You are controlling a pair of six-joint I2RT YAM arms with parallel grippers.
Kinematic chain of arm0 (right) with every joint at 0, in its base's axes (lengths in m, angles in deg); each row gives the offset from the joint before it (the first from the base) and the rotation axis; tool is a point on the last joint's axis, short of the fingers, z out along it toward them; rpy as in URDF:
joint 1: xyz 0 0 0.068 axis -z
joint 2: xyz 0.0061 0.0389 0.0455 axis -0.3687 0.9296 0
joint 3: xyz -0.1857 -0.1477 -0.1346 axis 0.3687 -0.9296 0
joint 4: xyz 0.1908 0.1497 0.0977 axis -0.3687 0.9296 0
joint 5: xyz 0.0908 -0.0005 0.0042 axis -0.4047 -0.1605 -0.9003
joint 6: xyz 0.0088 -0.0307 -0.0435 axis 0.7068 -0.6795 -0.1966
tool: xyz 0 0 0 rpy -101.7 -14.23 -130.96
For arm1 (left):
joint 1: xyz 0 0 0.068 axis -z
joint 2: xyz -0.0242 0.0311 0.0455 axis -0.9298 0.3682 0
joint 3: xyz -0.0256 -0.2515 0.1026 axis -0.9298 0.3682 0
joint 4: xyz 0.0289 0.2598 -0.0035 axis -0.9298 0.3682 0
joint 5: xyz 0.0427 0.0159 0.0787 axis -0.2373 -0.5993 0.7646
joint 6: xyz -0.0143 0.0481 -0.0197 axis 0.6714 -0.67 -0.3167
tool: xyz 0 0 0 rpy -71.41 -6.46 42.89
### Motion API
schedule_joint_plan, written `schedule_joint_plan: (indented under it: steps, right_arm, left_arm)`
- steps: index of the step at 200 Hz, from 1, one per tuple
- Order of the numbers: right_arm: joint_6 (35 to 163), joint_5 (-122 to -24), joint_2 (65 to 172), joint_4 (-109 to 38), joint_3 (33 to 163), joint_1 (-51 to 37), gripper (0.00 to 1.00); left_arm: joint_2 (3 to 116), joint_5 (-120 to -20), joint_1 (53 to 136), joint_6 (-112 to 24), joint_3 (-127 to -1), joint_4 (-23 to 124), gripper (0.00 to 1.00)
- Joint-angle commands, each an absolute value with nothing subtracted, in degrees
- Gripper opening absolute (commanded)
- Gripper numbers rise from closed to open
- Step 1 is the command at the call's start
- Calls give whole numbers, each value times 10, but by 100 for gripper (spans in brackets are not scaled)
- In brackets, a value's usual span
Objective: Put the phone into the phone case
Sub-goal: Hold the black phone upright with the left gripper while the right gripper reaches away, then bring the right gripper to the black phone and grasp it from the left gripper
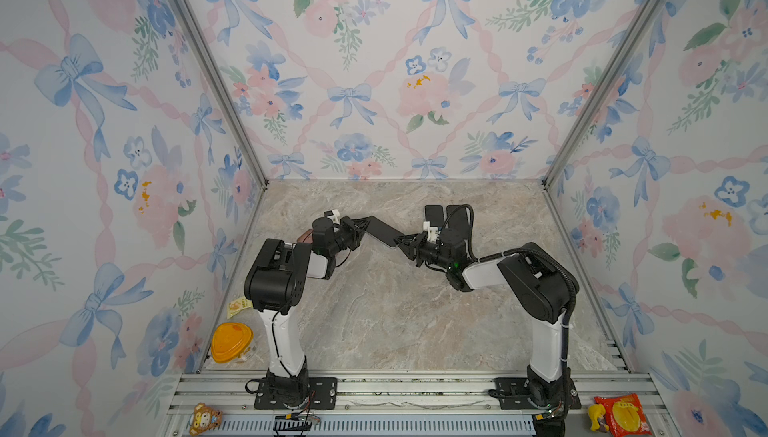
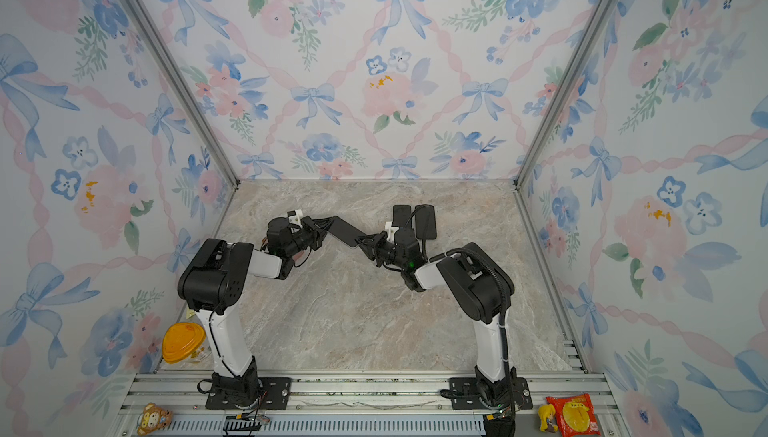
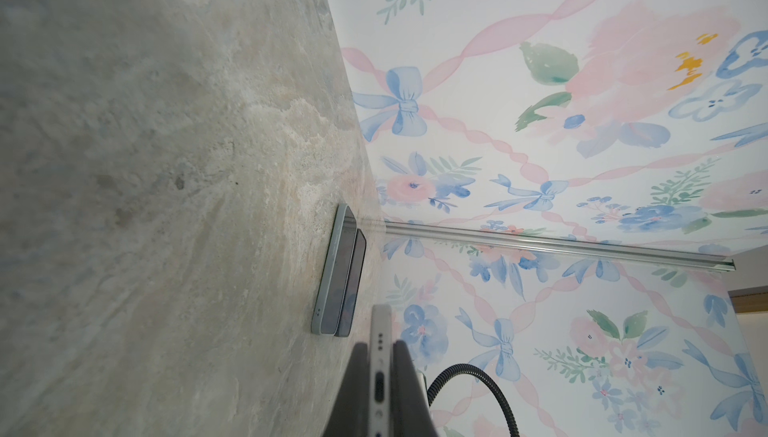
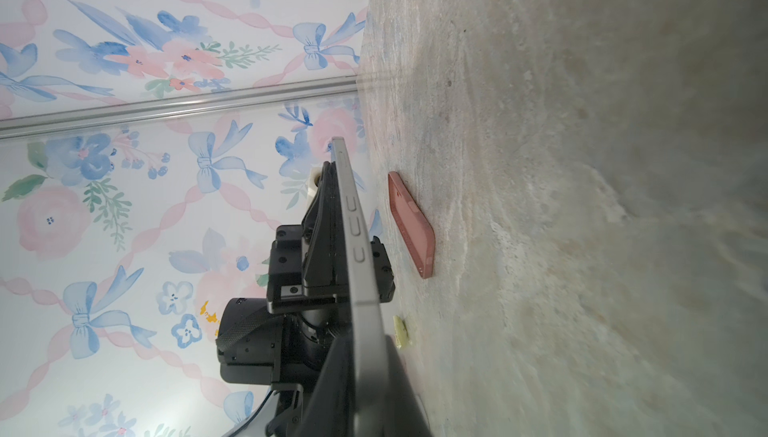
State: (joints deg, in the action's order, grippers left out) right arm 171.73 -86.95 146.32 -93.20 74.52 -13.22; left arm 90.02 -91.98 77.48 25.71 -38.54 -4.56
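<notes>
While left gripper pinches the phone, right gripper clamps its end.

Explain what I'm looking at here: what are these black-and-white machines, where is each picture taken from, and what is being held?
Two robot arms stand at the front of a marble-look table. Both top views look down from overhead; each wrist view rides on one arm, looking along its gripper. The left gripper and right gripper are shut on opposite ends of one phone, held off the table. Lying flat on it are a reddish-pink case and two dark slabs side by side.
</notes>
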Motion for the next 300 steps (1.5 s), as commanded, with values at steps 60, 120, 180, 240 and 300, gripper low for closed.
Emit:
schedule_joint_plan:
  steps: [60,120,180,240,300]
  right_arm:
    - [1678,-958,1438,-899,764,-99,0]
    - [1368,-1121,1323,-462,844,-29,0]
    - [1038,-1198,1281,-107,953,3,0]
    - [909,-1250,1258,1,966,-21,0]
    - [865,-1279,1258,35,969,-39,0]
  left_arm:
    - [864,-975,773,199,-321,-65,42]
    - [751,-1033,739,30,-306,188,62]
    - [687,-1125,716,-242,-447,581,72]
    - [676,-1243,738,-304,-460,619,80]
    - [689,-1275,805,-343,-427,620,80]
